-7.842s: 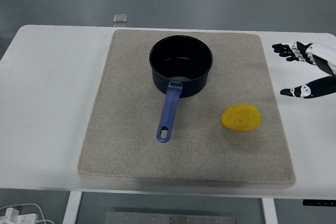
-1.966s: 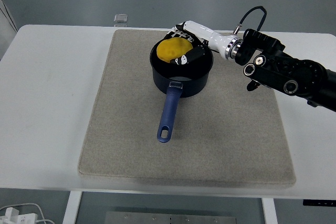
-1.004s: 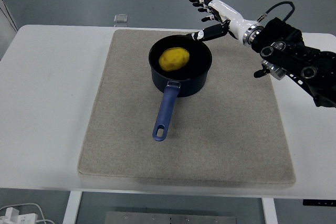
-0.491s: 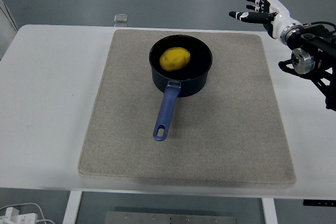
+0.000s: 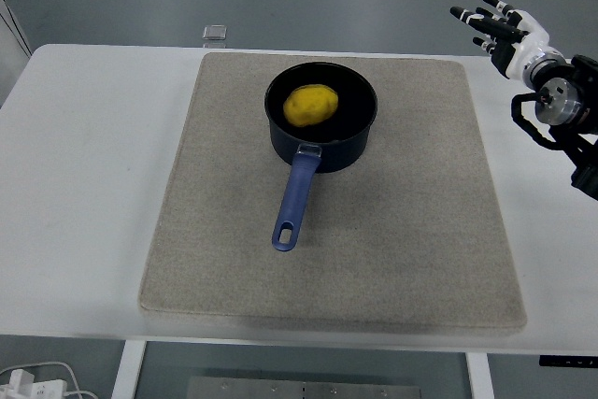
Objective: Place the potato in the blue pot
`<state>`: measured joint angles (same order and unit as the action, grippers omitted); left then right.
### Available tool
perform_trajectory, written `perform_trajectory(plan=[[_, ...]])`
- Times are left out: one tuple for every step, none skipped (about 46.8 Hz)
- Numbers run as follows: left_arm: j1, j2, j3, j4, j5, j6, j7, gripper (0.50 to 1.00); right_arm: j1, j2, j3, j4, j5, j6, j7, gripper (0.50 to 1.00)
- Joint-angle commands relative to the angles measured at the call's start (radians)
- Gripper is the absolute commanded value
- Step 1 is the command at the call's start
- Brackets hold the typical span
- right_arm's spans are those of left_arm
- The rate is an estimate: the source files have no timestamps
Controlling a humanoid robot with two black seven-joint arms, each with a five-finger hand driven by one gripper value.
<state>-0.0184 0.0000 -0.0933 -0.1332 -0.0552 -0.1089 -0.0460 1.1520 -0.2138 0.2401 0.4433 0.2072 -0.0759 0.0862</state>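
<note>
Head view, looking down over a white table with a beige mat spread across its middle. On the mat's far half, a blue pot, upright, its long blue handle angled toward the near edge and slightly left, ending in a hanging slot. Inside the pot, resting on the dark bottom and left of centre, 1 yellow potato, nothing touching it. At the upper right, well apart from the pot and beyond the mat's right edge, the right hand, raised above the table's far right corner on a black arm entering from the right edge. Fingers spread and relaxed, black-tipped on white segments, pointing left and away, grasping nothing. Thumb hard to pick out at this angle, possibly hidden behind the palm. Past the mat's far edge, at the table's rim, 1 small clear square object, too small to identify. At the bottom left corner, below the table's near edge, a white plug and cable on the floor.
</note>
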Motion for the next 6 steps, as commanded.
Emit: perform_trajectory(plan=[[0.000,0.000,0.000,0.000,0.000,0.000,0.000,1.000,-0.006,0.007,0.001,0.000,0.000,-0.002,-0.002,0.948],[0.000,0.000,0.000,0.000,0.000,0.000,0.000,1.000,-0.008,0.008,0.001,0.000,0.000,-0.002,-0.002,0.948],[0.000,0.000,0.000,0.000,0.000,0.000,0.000,1.000,-0.008,0.008,0.002,0.000,-0.002,-0.002,-0.002,0.948],[0.000,0.000,0.000,0.000,0.000,0.000,0.000,1.000,-0.008,0.008,0.002,0.002,-0.005,-0.002,-0.002,0.950],[0.000,0.000,0.001,0.000,0.000,0.000,0.000,1.000,-0.008,0.008,0.001,0.002,-0.008,-0.002,-0.003,0.948],[0.000,0.000,0.001,0.000,0.000,0.000,0.000,1.000,-0.008,0.008,0.001,0.002,-0.011,-0.002,-0.003,0.948]])
